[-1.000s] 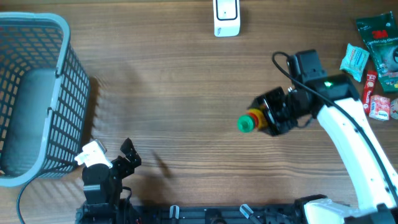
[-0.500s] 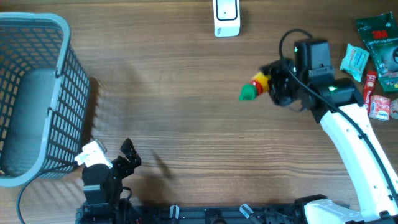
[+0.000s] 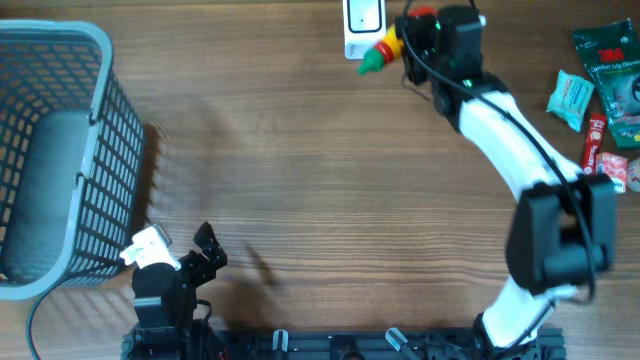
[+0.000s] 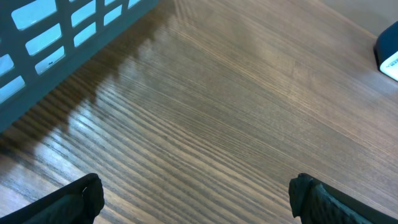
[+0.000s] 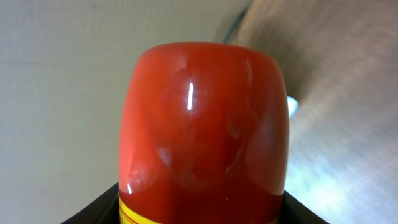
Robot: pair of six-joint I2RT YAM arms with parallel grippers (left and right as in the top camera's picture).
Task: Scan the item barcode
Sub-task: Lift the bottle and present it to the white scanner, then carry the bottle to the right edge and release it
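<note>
A red sauce bottle (image 3: 387, 46) with a yellow label and a green cap lies sideways in my right gripper (image 3: 418, 36), which is shut on it at the far edge of the table. Its green cap points left and down, just beside the white scanner (image 3: 360, 22). The right wrist view is filled by the bottle's red body (image 5: 205, 124), with the black jaws against both its sides at the bottom. No barcode shows in any view. My left gripper (image 3: 211, 248) rests open at the near left, with only bare wood between its fingers (image 4: 87, 194).
A grey-blue mesh basket (image 3: 60, 150) stands at the left edge, close to the left arm. Several packets (image 3: 605, 90) lie at the far right. The basket's wall (image 4: 62, 31) and a corner of the scanner (image 4: 388, 53) show in the left wrist view.
The right arm has carried the bottle from the middle right of the table up to the far edge beside the scanner. The left arm has not moved.
</note>
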